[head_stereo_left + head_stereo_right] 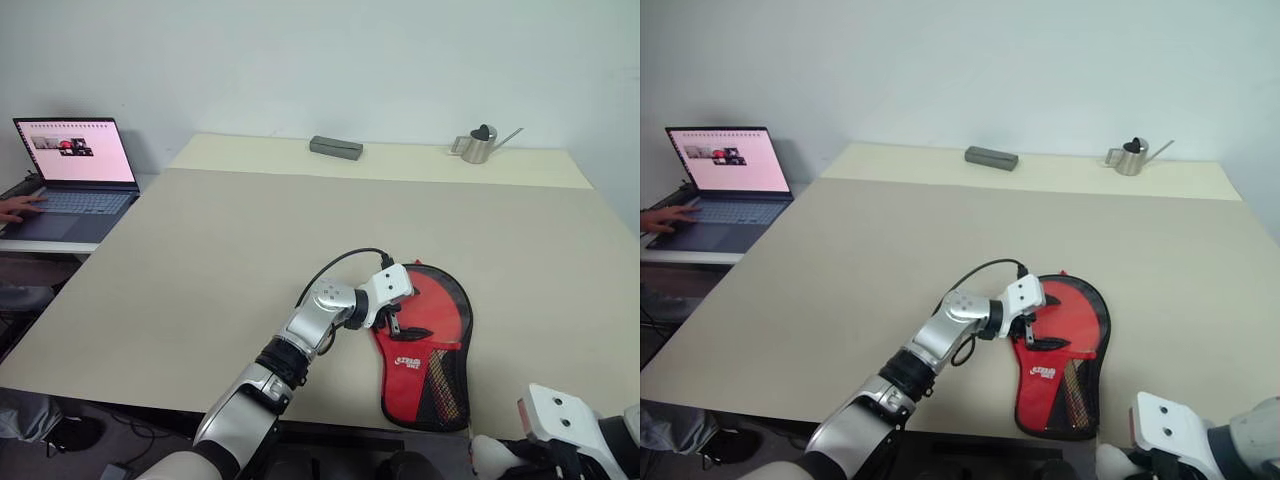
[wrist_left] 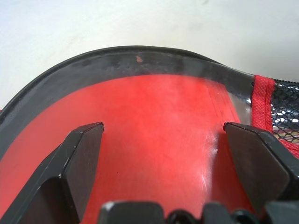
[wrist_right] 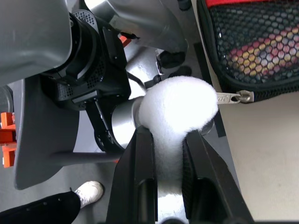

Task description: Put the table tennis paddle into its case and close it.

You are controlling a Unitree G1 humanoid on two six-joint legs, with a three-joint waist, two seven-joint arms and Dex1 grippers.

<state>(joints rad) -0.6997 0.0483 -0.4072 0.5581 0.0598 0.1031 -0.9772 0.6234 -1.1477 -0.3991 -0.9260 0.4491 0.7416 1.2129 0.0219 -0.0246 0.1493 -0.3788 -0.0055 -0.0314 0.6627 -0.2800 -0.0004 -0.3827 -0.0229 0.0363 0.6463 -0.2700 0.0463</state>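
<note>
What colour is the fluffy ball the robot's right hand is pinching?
White. The pom-pom is squeezed in the right gripper, clearest in the right wrist view.

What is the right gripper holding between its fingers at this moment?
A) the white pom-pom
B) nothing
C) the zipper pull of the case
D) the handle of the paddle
A: in the right wrist view the right gripper has its black fingers pressed on the white pom-pom, while the zipper pull lies free beside the case.
</note>
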